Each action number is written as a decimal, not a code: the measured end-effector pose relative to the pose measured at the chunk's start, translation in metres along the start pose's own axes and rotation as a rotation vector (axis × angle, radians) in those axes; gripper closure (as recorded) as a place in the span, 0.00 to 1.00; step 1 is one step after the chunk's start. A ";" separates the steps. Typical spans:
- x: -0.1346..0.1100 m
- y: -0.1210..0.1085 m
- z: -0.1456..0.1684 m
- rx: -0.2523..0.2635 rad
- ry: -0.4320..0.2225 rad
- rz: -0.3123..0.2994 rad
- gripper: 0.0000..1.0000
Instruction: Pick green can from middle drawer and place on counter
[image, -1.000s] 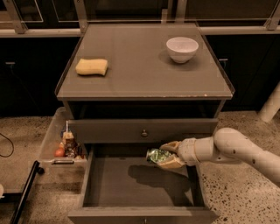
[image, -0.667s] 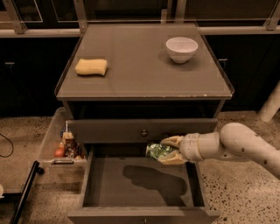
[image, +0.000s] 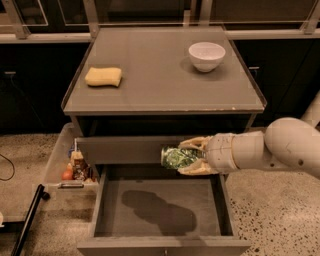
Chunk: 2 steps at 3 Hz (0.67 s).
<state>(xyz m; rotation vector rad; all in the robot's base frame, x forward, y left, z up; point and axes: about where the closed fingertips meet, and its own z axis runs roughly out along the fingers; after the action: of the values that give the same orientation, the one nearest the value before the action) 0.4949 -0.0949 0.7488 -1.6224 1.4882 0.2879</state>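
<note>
We see the gripper (image: 186, 156) reaching in from the right on a thick pale arm (image: 280, 146). Its two tan fingers (image: 196, 143) are clamped on the green can (image: 176, 157), one above and one below. The can lies on its side in that grip with its silvery end pointing left.

The can hangs in the air over the far part of the middle drawer (image: 212, 202), which is pulled out toward us. It does not touch the drawer's floor. A dark shadow (image: 161, 210) lies on that floor, below the can and a little nearer to us. We see nothing else inside the drawer.

Behind the can is the flat front of the closed drawer (image: 120, 150) above. The can sits lower than the front edge of the counter (image: 160, 85), so it is not on the counter.

On the counter, a yellow sponge (image: 103, 76) rests toward the left side. A white bowl (image: 206, 56) stands upright toward the far right. The two are well apart.

To the left of the cabinet, a pale tray (image: 54, 159) sits low beside the open drawer. It holds a few small items (image: 76, 168), among them something red, but we cannot tell what they are. The ground around the cabinet is a speckled floor (image: 270, 215).
</note>
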 end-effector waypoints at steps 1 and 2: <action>-0.047 -0.031 -0.023 0.036 -0.007 -0.094 1.00; -0.074 -0.075 -0.040 0.077 -0.006 -0.115 1.00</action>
<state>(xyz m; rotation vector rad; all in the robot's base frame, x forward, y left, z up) 0.5274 -0.0820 0.8560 -1.6369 1.3793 0.1692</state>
